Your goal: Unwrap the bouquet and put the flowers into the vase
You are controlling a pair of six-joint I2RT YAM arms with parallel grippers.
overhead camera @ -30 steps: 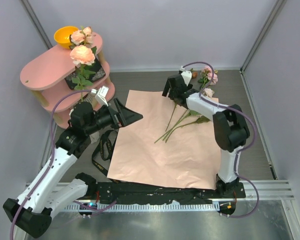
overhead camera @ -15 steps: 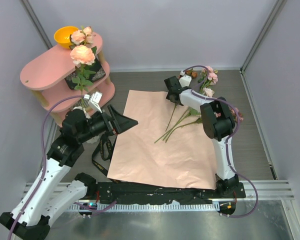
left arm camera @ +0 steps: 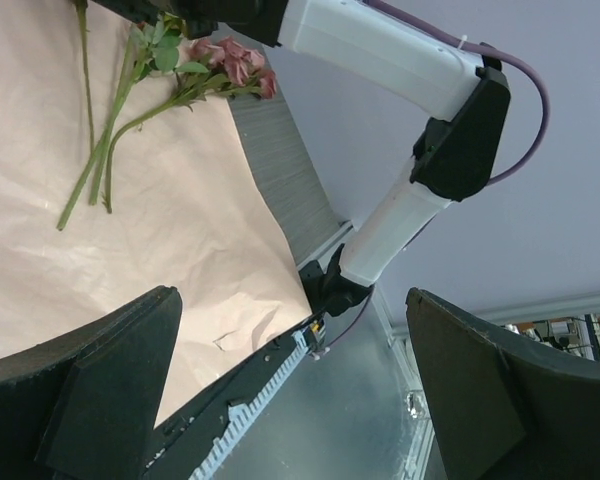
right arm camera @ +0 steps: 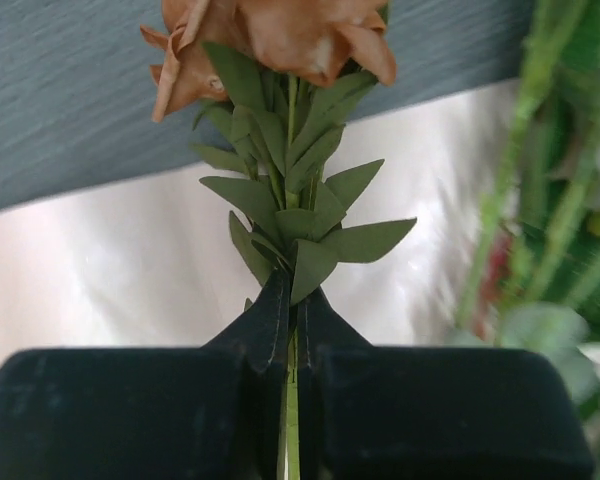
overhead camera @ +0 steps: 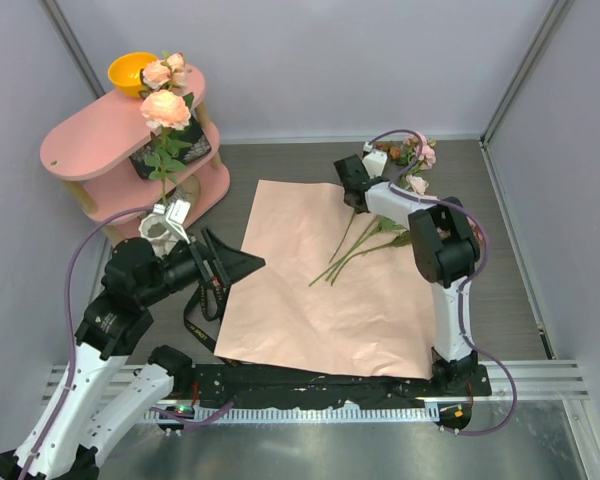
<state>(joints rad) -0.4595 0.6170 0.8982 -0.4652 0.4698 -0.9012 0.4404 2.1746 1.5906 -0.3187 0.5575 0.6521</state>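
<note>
Top external: paper point(overhead camera: 320, 300) open, some roses point(overhead camera: 165, 108) in vase point(overhead camera: 182, 190), others point(overhead camera: 355, 245) lie on it; right hand point(right arm camera: 290, 330) pinches rust rose point(right arm camera: 280, 30), left hand point(left arm camera: 290, 380) wide.

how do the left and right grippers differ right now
Jaws: the left gripper is wide open; the right gripper is shut.
Load: the left holds nothing; the right pinches the stem of a rust-brown flower just below its leaves.
Place: the left hangs by the left edge of the paper, the right at its far edge beside the other flowers.
Both are black and two-fingered.
</note>
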